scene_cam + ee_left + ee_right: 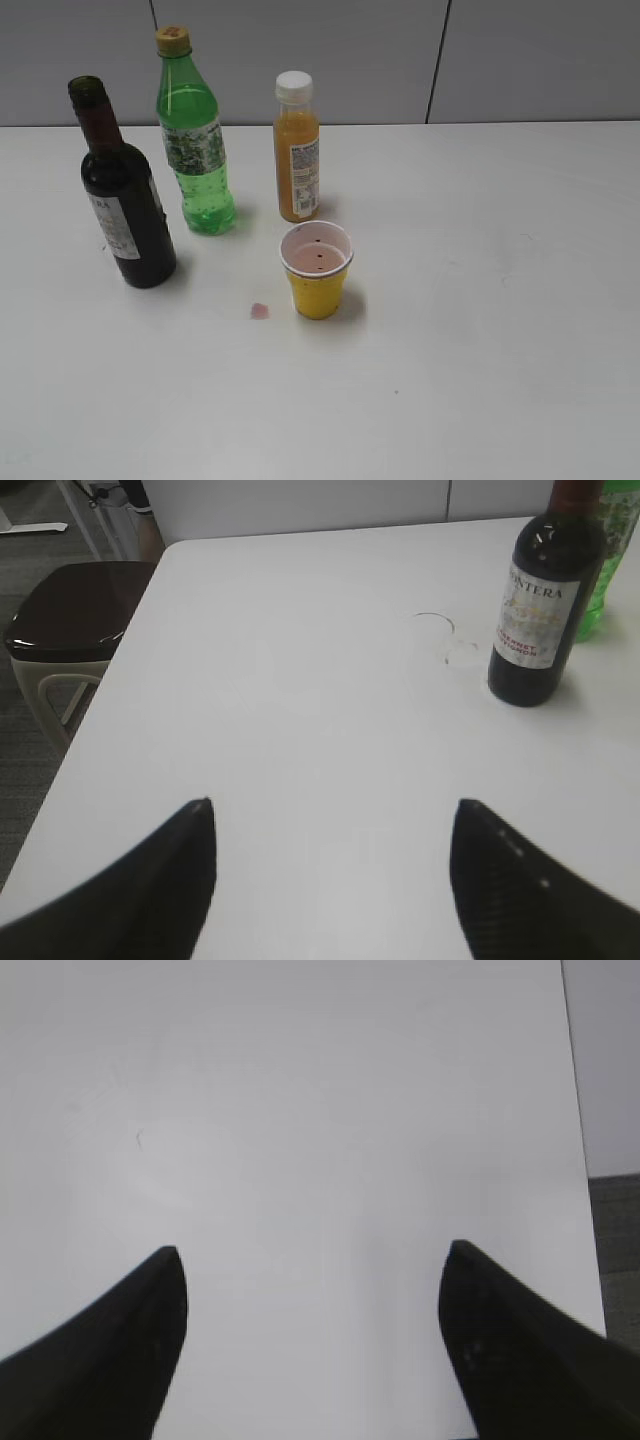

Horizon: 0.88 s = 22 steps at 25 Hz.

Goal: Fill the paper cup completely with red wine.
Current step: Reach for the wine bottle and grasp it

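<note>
Now both claws hang spread wide over the white tabletop [500,350], each holding nothing.

On my exterior feed the paper cup [317,270] stands upright near the middle, its inside pinkish with only a few dark specks. From the cup, the orange juice bottle [297,148] is just at 12 o'clock, the green soda bottle [193,135] at 10 o'clock, and the wine bottle [118,190] at 9 o'clock, uncapped and dark. A small pink spot [259,311] lies at the cup's 8 o'clock. My left claw [333,825] faces the wine bottle at its 1 o'clock; my right claw [312,1265] sees bare tabletop.
</note>
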Tool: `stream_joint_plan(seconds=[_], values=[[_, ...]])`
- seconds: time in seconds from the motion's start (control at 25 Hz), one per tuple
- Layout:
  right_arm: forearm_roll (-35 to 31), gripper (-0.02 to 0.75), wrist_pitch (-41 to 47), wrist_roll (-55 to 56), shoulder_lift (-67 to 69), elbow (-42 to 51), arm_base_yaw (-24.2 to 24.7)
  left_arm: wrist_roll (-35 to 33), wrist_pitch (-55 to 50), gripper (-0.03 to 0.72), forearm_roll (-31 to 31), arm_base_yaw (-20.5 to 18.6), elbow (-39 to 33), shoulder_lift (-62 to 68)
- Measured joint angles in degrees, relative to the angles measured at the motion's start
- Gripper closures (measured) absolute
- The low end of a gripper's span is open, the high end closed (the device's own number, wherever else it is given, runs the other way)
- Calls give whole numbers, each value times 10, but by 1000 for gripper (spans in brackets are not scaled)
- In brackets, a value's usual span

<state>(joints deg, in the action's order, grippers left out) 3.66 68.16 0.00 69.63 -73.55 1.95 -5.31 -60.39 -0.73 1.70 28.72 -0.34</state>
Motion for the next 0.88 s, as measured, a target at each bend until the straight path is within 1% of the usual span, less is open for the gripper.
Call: stream_joint_plan(seconds=[0.24,0.64,0.88], values=[[1,146,0,-4,-133,126,0,0,0,134,0,0,0,0],[1,146,-27,-5,-359,277,0,0,0,134,0,0,0,0],[1,171,-49,-5,-507,368,0,0,0,134,0,0,0,0]])
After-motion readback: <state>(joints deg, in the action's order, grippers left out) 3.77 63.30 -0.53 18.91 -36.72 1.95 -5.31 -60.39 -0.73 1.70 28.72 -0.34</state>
